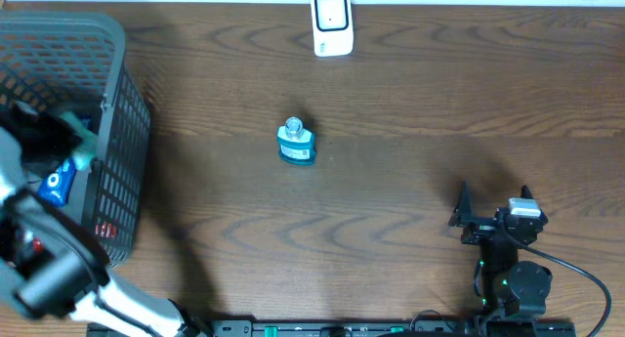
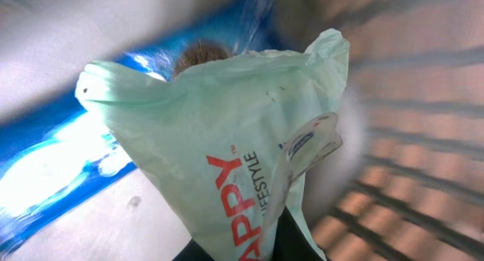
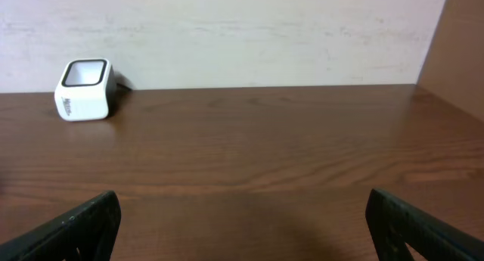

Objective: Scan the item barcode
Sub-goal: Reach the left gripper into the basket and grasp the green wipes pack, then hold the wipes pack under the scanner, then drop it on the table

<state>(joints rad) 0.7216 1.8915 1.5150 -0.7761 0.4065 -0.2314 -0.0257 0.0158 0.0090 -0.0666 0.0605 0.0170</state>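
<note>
At table, largest to smallest, as I see it from the remote desk:

Table [image 1: 391, 103]: dark wood, carries everything below.
Basket [image 1: 122, 171]: grey mesh bin at my far left edge, items piled inside; I make out a blue packet [image 1: 57, 184] near the bottom.
Left arm: reaches down into the basket, so pick step is in hand.
Left gripper [image 1: 80, 147]: closed on the pale green pouch [image 2: 227, 163]; wrist view shows the pouch filling the frame, red lettering on it, pinched at its lower edge. I can't see the fingers themselves there.
Pouch location: inside the basket, not yet lifted clear of the rim as far as I can judge.
Barcode: not visible on the face I see, side unknown.
Right gripper [image 3: 242, 219]: jaws wide apart, holding nothing, parked above the near right of the table.
Scanner [image 1: 332, 22]: white unit, far edge centre, window facing the arms.
Bottle [image 1: 295, 142]: small teal one, mid-table, well apart from both grippers.
Next, my call: lift the pouch straight up out of the basket, carry it across to the scanner, turn it until the code faces the window. Limp film may fold over the code.
</note>
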